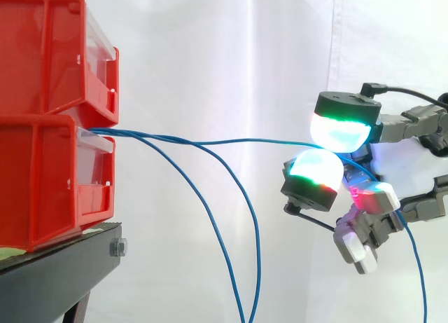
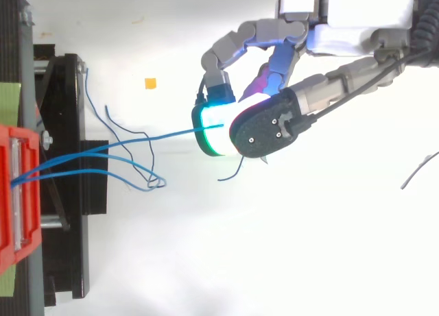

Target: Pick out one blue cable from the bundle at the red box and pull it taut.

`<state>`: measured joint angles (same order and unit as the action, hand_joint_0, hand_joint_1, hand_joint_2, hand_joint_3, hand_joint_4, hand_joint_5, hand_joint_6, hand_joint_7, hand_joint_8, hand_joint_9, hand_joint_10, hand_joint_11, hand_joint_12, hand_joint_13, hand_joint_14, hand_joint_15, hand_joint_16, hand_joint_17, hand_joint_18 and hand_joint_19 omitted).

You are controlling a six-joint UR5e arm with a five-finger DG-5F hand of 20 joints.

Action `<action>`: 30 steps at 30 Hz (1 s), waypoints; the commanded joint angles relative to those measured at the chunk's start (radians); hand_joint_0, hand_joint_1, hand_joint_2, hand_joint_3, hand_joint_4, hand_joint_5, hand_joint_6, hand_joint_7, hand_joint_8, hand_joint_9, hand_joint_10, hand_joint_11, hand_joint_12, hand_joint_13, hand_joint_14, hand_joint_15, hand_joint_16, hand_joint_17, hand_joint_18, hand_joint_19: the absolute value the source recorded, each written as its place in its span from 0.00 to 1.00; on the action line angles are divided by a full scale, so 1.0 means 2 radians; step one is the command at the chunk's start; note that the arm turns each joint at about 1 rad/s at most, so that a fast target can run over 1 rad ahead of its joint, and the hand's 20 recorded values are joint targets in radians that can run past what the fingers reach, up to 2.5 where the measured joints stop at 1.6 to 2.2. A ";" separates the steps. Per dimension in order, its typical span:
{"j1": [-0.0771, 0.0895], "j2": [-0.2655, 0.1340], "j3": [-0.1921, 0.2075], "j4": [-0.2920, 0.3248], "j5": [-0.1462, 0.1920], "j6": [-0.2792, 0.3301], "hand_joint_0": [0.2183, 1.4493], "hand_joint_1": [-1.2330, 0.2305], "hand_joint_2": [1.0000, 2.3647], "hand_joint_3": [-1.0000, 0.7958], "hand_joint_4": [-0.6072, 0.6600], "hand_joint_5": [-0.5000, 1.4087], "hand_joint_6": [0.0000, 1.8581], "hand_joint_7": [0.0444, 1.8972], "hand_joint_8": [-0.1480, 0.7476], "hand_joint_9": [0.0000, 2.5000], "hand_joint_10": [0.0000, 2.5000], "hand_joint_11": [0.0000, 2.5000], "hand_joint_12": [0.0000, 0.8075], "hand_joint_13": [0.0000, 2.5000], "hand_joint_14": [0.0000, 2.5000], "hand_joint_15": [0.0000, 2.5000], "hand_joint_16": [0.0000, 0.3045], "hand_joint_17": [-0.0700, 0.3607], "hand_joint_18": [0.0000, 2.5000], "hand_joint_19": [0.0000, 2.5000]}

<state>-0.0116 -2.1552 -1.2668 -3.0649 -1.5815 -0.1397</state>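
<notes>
Between glowing fingertips point(image 1: 339, 130), the hand point(image 2: 363, 18) pinches one blue cable point(image 1: 231, 142), nearly straight.

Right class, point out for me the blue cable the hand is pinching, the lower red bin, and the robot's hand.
pinched blue cable point(image 1: 245, 141): side view, midway along its straight stretch.
lower red bin point(image 1: 42, 183): side view, its side wall.
hand point(image 1: 341, 123): side view, its upper glowing tip.

We see two red bins point(image 1: 42, 64) with clear front panels, a black stand point(image 1: 63, 263) and a white curtain point(image 1: 231, 57). The taut cable point(image 1: 259, 141) and the slack cables point(image 1: 258, 246) are the same blue. The hand point(image 2: 363, 14) is grey and white with black fingertip backs. Its pads point(image 1: 339, 132) glow white-cyan, banded green and red. A small orange fleck point(image 2: 149, 83) marks the white floor.
</notes>
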 commanded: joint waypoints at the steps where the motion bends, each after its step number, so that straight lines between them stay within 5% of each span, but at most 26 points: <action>1: 0.000 0.000 0.000 0.000 0.000 0.000 0.29 0.41 0.01 0.45 0.49 0.27 0.36 0.60 0.45 0.51 0.01 0.19 0.45 0.34 0.01 0.17 0.18 0.45 0.31 0.22; 14: 0.000 -0.001 0.000 0.000 -0.001 0.000 0.29 0.40 0.01 0.46 0.48 0.25 0.42 0.51 0.49 0.48 0.01 0.23 0.48 0.28 0.01 0.17 0.19 0.47 0.30 0.22; 20: 0.000 -0.001 -0.031 0.021 -0.002 0.005 0.29 0.40 0.01 0.46 0.47 0.25 0.44 0.49 0.51 0.46 0.01 0.23 0.49 0.24 0.01 0.15 0.19 0.47 0.30 0.23; 24: 0.000 -0.001 -0.032 0.046 -0.002 0.008 0.29 0.40 0.01 0.46 0.46 0.24 0.44 0.48 0.50 0.46 0.01 0.24 0.49 0.24 0.00 0.15 0.19 0.47 0.30 0.22; 30: 0.000 -0.001 -0.033 0.044 -0.002 0.008 0.30 0.42 0.01 0.44 0.45 0.24 0.45 0.44 0.50 0.47 0.01 0.25 0.47 0.24 0.01 0.16 0.19 0.46 0.30 0.24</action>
<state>-0.0102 -2.1569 -1.3319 -2.9805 -1.5856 -0.1247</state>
